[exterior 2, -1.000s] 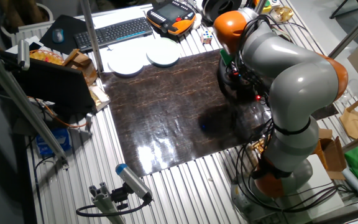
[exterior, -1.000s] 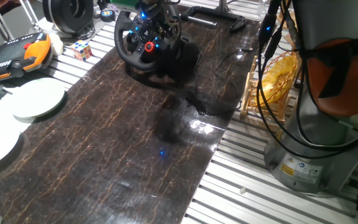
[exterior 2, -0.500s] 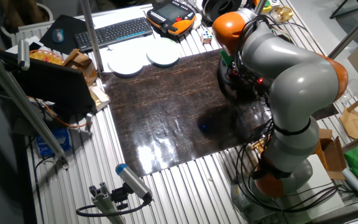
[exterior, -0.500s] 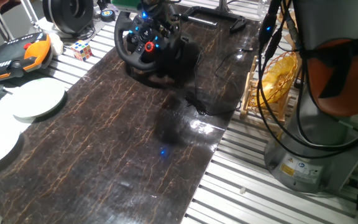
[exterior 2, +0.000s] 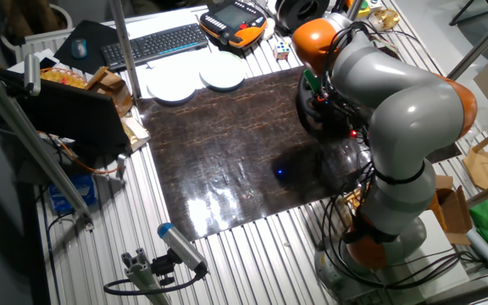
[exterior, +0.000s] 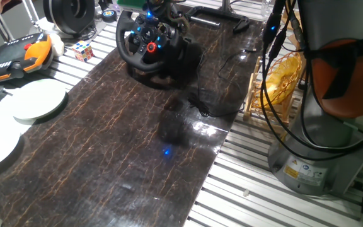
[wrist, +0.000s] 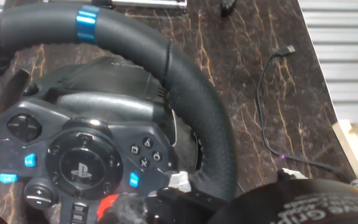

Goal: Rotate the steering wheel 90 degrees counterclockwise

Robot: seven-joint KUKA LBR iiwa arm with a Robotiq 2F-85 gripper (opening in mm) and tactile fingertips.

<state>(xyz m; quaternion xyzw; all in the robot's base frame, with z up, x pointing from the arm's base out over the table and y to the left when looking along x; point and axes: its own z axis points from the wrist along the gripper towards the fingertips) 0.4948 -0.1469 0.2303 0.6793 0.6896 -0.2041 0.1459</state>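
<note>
Steering wheel [exterior: 145,43] standing on its black base near the far edge of the dark marbled tabletop [exterior: 106,145], hub buttons lit red and blue. The gripper [exterior: 164,14] sits over the lower part of the wheel's hub; whether its jaws are parted or clamped cannot be told. In the hand view, the rim's blue stripe [wrist: 86,17] lies at top, with a loose cable [wrist: 272,118] beside the wheel.

Black steering wheel [wrist: 191,93] with a blue stripe [wrist: 86,17]; dark brown gold-veined mat [exterior: 106,139].
</note>
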